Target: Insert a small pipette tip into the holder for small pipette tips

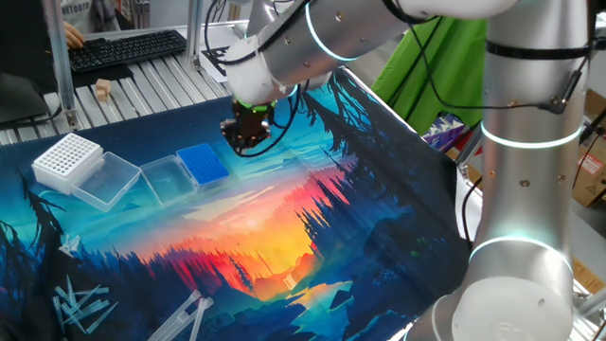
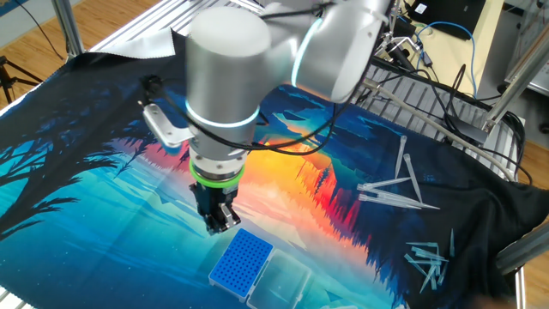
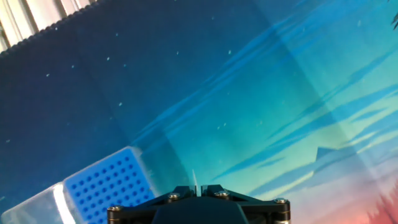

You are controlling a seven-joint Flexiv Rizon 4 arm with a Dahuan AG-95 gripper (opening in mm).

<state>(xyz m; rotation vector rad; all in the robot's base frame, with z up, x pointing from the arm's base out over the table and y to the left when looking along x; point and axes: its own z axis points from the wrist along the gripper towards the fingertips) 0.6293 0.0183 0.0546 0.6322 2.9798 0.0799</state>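
Pincer closed on tip, which sticks out between the fingers, pointing down. Hovers above the table, just beside the blue holder, lid open. Shift over a free hole, keep the tip vertical, descend slowly, release only once seated.

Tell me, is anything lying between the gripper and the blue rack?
Nothing: the other fixed view shows only bare mat between the gripper and the blue rack.

bright blue holder, white perforated rack, sunset forest-print mat
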